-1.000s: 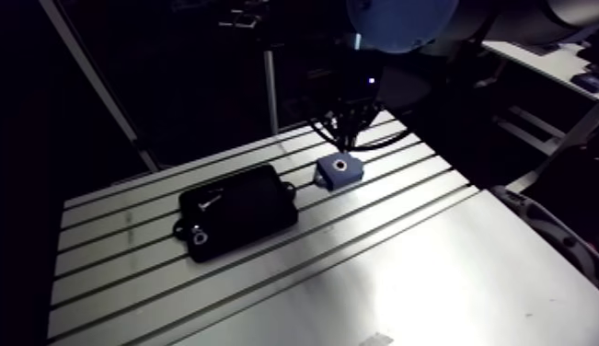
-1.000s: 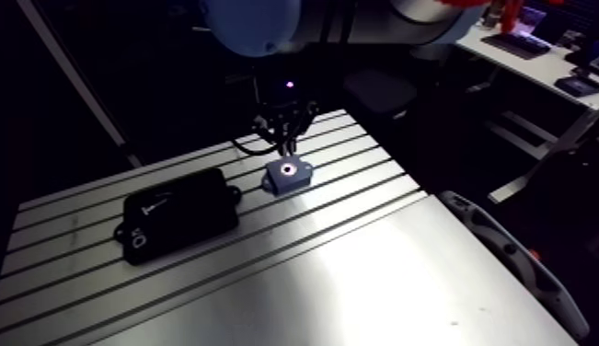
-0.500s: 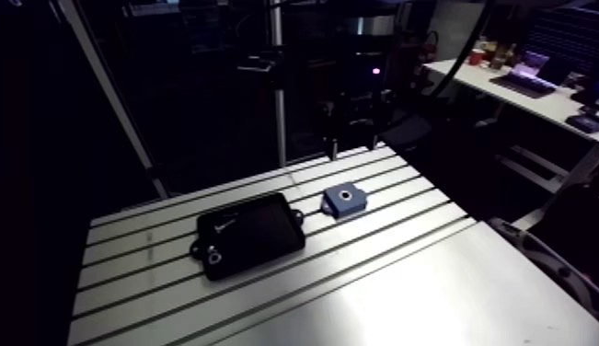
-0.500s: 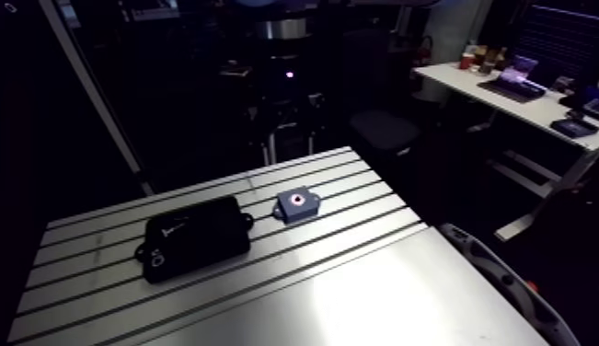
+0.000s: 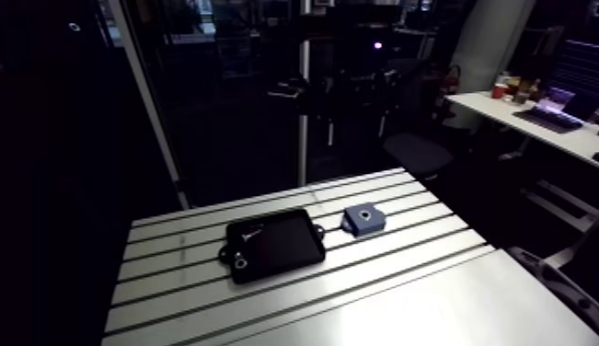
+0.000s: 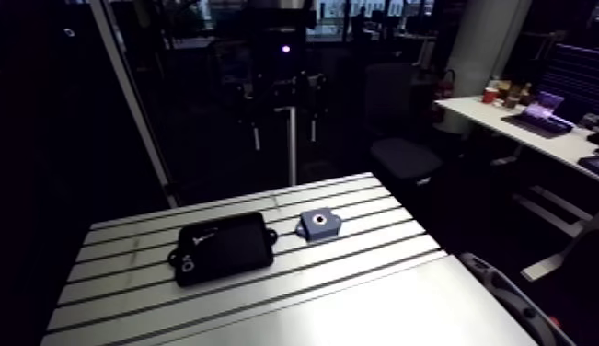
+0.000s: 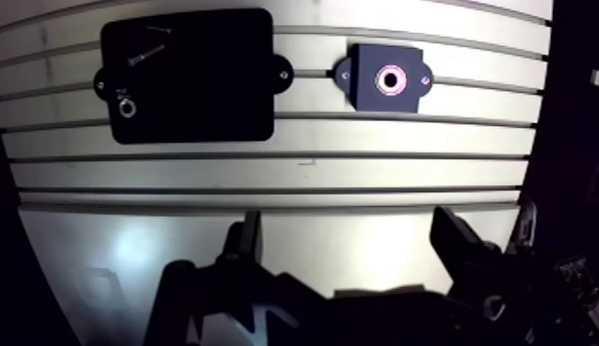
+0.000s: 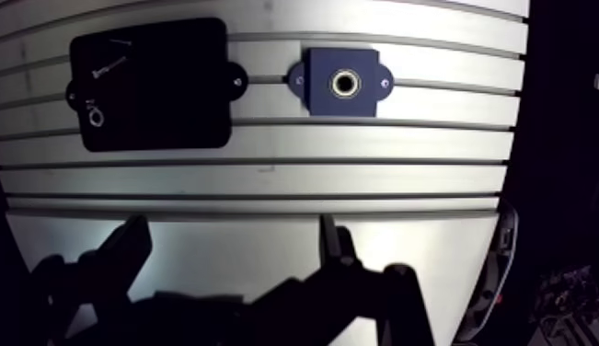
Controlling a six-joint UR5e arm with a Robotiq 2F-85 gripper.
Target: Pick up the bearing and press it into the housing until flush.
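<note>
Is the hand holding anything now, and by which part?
Nothing is held: the hand is open and empty, well apart from the housing.

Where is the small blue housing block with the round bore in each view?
Arm view: the small blue housing block sits mid-table, just beside the flat black plastic tray.
Wrist view: it lies well ahead of the hand, which is open and clear of it, again next to the tray.
Shared landmark: the black tray; the block sits off its tabbed short edge.
</note>
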